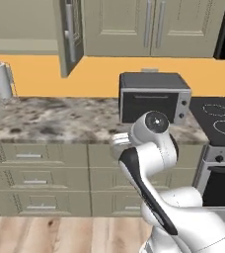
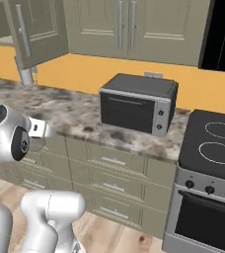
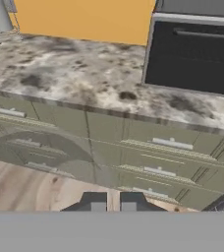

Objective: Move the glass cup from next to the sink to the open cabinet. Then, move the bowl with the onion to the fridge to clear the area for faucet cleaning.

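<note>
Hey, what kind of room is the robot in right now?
A home kitchen, rendered rather than real. A toaster oven sits on a speckled stone counter, a stove with ring burners stands beside it, and cabinets hang above.

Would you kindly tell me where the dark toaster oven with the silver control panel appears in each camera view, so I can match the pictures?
Left base view: the dark toaster oven stands on the speckled granite counter, right of centre, beside the black stovetop.
Right base view: it sits at centre, left of the stovetop.
Hand view: its dark glass door fills the upper right corner.
Shared landmark: the paper towel roll, far left on the counter in each view.
</note>
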{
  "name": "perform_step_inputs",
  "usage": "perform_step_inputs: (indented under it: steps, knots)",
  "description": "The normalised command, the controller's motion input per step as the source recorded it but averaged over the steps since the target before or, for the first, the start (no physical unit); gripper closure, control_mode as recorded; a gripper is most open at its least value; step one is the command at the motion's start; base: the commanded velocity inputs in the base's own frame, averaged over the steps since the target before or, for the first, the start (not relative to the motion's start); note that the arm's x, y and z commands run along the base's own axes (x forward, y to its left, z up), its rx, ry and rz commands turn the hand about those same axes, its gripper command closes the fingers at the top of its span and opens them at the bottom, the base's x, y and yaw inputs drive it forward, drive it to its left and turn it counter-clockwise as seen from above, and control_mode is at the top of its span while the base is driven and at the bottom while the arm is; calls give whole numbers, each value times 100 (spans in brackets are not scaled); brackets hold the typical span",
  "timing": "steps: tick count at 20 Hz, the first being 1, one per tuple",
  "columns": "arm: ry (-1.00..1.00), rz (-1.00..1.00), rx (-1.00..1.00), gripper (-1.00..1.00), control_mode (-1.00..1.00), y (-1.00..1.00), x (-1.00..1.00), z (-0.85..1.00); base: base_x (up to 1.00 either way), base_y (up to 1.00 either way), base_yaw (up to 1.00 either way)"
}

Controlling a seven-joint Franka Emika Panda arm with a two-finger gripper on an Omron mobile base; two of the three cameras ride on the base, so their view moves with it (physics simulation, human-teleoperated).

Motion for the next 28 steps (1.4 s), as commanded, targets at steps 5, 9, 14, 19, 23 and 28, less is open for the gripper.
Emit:
perform_step_inputs:
  steps: [5,9,14,19,23,28]
  knots:
    - [0,0,0,100,100,0,0,0,40,100,-29]
    - [0,0,0,100,100,0,0,0,48,100,-38]
    - [0,0,0,100,100,0,0,0,50,100,-39]
    - [0,0,0,100,100,0,0,0,56,100,-49]
    - [0,0,0,100,100,0,0,0,56,100,-52]
    - [0,0,0,100,100,0,0,0,68,89,-42]
